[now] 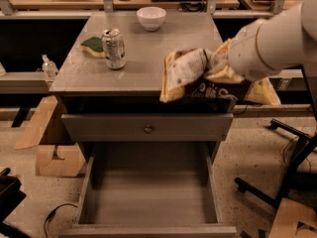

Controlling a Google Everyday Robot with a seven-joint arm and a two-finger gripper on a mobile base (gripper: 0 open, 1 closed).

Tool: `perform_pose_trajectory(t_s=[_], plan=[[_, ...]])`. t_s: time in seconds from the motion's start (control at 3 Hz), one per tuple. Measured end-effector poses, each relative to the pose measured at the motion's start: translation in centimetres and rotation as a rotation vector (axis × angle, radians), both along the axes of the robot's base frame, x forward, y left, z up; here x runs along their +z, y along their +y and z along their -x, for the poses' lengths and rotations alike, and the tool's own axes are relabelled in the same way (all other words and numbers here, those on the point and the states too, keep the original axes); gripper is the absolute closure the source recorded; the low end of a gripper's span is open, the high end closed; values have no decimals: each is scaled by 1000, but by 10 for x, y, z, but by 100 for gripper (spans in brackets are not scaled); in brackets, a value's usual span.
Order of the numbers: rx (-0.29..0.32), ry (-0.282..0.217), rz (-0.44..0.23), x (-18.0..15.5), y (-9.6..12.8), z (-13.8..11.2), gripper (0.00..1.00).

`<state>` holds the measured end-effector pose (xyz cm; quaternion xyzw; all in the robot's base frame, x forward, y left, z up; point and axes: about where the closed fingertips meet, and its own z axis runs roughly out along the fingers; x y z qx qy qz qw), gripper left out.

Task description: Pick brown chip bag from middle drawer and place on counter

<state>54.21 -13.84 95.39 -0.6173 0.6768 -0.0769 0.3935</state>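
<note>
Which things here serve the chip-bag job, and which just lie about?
Job: scuffed grey metal counter; open grey metal drawer; crinkly dark brown chip bag; gripper holding it above counter's edge.
Lying about: silver metal can; green sponge; round white bowl.

A dented silver drink can (114,48) stands upright, just beside a flat green sponge (92,44); a small white ceramic bowl (151,18) sits behind them; brown cardboard boxes (55,158) lie lower left.
</note>
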Motion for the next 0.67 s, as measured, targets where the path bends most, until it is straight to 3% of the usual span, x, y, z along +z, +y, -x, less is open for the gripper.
perform_pose_trajectory(t_s=[0.67], plan=[[0,-29,4,16,1,-3,100]])
